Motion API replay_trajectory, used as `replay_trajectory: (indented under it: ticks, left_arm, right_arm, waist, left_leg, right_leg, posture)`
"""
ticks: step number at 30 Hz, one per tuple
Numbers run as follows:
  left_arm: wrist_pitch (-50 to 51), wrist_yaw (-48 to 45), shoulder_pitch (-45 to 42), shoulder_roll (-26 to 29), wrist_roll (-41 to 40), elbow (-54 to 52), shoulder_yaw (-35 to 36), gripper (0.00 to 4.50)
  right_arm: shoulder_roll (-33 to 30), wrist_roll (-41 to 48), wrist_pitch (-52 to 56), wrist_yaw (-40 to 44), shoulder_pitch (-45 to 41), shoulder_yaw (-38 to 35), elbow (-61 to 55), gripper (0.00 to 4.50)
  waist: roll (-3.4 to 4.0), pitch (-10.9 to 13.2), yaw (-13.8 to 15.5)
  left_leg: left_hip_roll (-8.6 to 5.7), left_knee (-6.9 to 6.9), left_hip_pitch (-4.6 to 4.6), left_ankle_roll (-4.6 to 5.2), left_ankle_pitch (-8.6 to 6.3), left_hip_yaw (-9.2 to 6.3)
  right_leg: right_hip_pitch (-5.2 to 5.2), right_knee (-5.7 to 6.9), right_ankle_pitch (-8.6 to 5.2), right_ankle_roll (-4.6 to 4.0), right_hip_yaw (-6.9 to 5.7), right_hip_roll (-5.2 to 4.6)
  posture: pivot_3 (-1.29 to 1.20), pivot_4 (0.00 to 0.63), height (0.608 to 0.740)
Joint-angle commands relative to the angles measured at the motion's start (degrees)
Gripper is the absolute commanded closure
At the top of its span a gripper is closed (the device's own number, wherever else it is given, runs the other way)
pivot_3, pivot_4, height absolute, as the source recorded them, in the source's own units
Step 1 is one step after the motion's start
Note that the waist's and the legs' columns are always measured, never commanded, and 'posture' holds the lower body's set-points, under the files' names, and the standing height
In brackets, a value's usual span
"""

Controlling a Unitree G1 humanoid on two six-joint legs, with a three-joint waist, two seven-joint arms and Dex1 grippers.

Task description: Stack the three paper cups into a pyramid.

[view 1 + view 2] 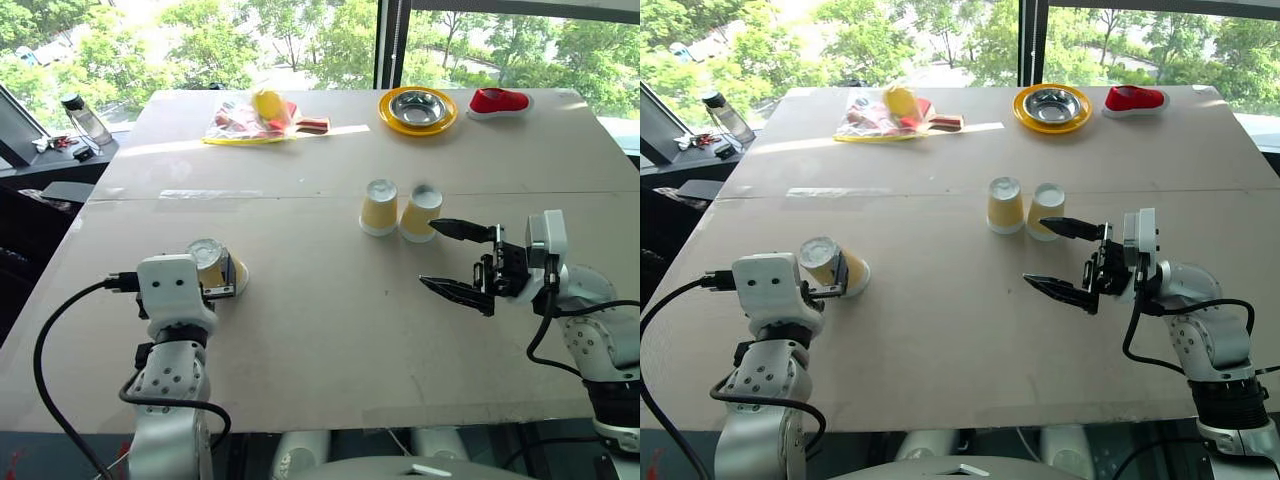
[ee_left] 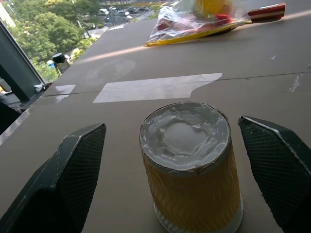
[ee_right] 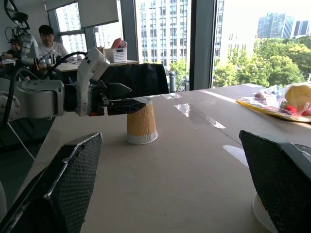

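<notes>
Lower left of the frame: third cup (image 1: 212,262) is standing inverted between the released left end effector's (image 2: 175,160) fingers, ungrasped. Right end effector (image 1: 455,258) is idling released beside the paired cups (image 1: 400,210).

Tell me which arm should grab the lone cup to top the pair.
Left. Its open gripper already straddles the lone cup, a finger on each side. The right gripper, also open, sits near the pair, far from that cup.
</notes>
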Motion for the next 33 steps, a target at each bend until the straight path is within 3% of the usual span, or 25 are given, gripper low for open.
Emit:
replay_trajectory:
  ticks: [1, 7, 10, 13, 14, 19, 23, 27, 33]
  left_arm:
    - [-2.42, -1.11, -1.38, 1.56, -1.74, 1.93, 1.60, 0.02]
    - [-5.07, -0.77, -3.65, 2.69, -1.81, 6.49, 0.69, 0.02]
    - [-6.32, -0.40, -3.51, 2.60, -1.86, 7.35, 1.01, 0.81]
    - [-7.20, -0.47, -3.58, 2.95, -1.90, 8.06, 1.24, 2.16]
    - [-7.42, -0.54, -3.70, 3.08, -1.95, 8.28, 1.25, 2.35]
    - [-7.88, -1.99, -6.84, 3.60, -4.66, 9.05, 1.11, 2.36]
    - [-7.91, -7.29, -15.12, 7.86, -9.18, 12.51, 1.35, 2.36]
    - [-9.84, -17.33, -31.29, 14.26, -14.29, 23.39, -1.66, 2.36]
    - [-13.24, -29.86, -50.53, 15.74, -18.32, 40.77, -7.53, 2.36]
  right_arm:
    - [-0.58, 0.59, -0.17, -0.48, 0.61, -2.10, -2.38, 0.00]
    - [-0.75, 0.91, -0.38, -1.71, 2.29, -3.20, -4.04, 0.00]
    - [-0.97, 2.35, 0.55, -1.73, 2.96, -3.81, -4.93, 0.00]
    - [-0.97, 3.20, 1.20, -1.69, 3.68, -4.28, -5.84, 0.00]
    - [-0.92, 3.54, 1.30, -1.59, 3.90, -4.37, -6.12, 0.00]
    - [-1.21, 4.93, 1.89, -1.39, 4.97, -4.77, -7.24, 0.00]
    - [-1.17, 3.63, 0.63, -2.24, 5.89, -5.51, -7.72, 0.00]
    - [-0.91, 1.56, -0.65, -4.83, 8.02, -7.23, -8.55, 0.00]
    - [0.61, -3.22, -3.07, -12.82, 11.84, -9.75, -11.28, 0.00]
  waist:
    - [0.00, 0.00, -0.03]
    - [0.00, 0.00, -0.09]
    - [0.00, 0.00, -0.08]
    - [0.00, 0.00, -0.05]
    - [0.00, 0.00, -0.05]
    - [0.00, 0.00, -0.04]
    - [-0.03, 0.01, 0.23]
    - [-0.06, 0.03, 0.24]
    - [-0.07, 0.04, -0.44]
  left_leg:
    - [0.00, 0.00, 0.00, 0.00, 0.00, 0.01]
    - [0.00, 0.00, 0.00, 0.00, 0.00, 0.00]
    - [0.01, 0.00, 0.00, 0.00, 0.00, 0.02]
    - [0.01, 0.00, -0.01, 0.00, 0.00, 0.01]
    - [0.01, 0.00, -0.01, 0.00, 0.00, 0.01]
    - [0.01, 0.00, -0.01, 0.00, 0.00, 0.00]
    - [-0.03, 0.00, -0.04, 0.00, 0.00, -0.07]
    - [-0.14, 0.02, -0.05, -0.02, 0.01, -0.12]
    - [-0.18, 0.06, -0.11, -0.16, 0.10, -0.04]
  right_leg:
    - [0.00, 0.00, 0.00, 0.00, 0.00, 0.00]
    - [0.00, -0.01, 0.00, 0.00, 0.00, 0.01]
    - [-0.01, -0.02, 0.00, 0.00, 0.01, 0.00]
    - [-0.01, -0.03, 0.00, 0.00, 0.00, 0.00]
    - [0.00, -0.03, 0.00, 0.00, 0.00, 0.00]
    - [0.00, -0.03, 0.00, 0.00, 0.00, 0.00]
    - [0.00, -0.02, 0.00, 0.00, -0.09, 0.00]
    - [0.01, 0.01, 0.00, 0.00, -0.14, 0.04]
    - [-0.01, -0.10, -0.01, 0.03, -0.07, 0.05]
  posture:
    - [0.00, 0.150, 0.740]
    - [0.00, 0.150, 0.740]
    - [0.00, 0.150, 0.740]
    - [0.00, 0.150, 0.740]
    - [0.00, 0.150, 0.740]
    - [0.00, 0.150, 0.740]
    - [0.00, 0.150, 0.740]
    - [0.00, 0.150, 0.740]
    - [0.00, 0.150, 0.740]
